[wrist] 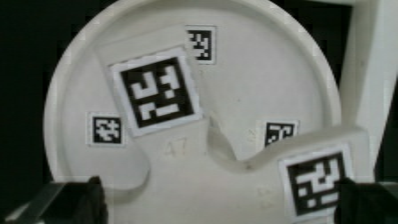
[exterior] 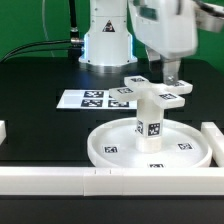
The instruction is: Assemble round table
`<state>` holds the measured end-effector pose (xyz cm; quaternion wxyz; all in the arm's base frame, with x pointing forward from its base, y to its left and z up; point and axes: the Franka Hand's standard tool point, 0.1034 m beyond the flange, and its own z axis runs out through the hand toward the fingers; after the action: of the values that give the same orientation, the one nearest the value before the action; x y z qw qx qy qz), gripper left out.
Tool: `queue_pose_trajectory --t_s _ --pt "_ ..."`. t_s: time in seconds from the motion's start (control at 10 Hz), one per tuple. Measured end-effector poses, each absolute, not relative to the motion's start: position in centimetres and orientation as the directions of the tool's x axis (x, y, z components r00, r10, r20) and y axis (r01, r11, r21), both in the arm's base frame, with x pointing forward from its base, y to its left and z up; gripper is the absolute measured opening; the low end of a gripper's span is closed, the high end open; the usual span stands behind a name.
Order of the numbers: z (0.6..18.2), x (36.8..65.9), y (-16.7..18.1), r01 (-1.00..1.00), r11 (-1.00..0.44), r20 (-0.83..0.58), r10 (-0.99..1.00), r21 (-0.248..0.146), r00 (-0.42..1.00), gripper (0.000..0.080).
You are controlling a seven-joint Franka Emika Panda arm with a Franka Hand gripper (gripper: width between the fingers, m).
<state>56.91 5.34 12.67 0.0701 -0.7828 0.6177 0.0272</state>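
Black table point(exterior: 40, 110) carried the marker board point(exterior: 85, 98), lying flat toward the back. Long white border bars ran along the front edge point(exterior: 60, 180) and at the exterior view's right point(exterior: 212, 135). Green backdrop point(exterior: 25, 25), black cables behind.

The light is bright and even. The white disc point(exterior: 125, 150) stands out sharp against the black table point(exterior: 40, 125). A soft shadow lies under the post point(exterior: 150, 122). The wrist view is blurry and grainy, and its tags look fuzzy.
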Motion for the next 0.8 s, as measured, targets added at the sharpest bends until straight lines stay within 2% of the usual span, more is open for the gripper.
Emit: queue_pose_trajectory --t_s 0.2,0.5,0.6,0.8 --pt "13.22 57.32 5.7 -0.878 -0.468 -0.113 -0.871 -0.097 0.477 0.0649" --pt "13.22 57.32 5.77 -0.766 -0.634 -0.083 -0.762 -0.109 0.642 0.0649" --pt "13.17 57.31 5.74 -0.685 -0.72 -0.063 -0.683 -0.11 0.727 0.0649" --pt "13.07 57.48 5.55 -0.41 -0.908 -0.003 -0.411 -0.084 0.912 0.0649"
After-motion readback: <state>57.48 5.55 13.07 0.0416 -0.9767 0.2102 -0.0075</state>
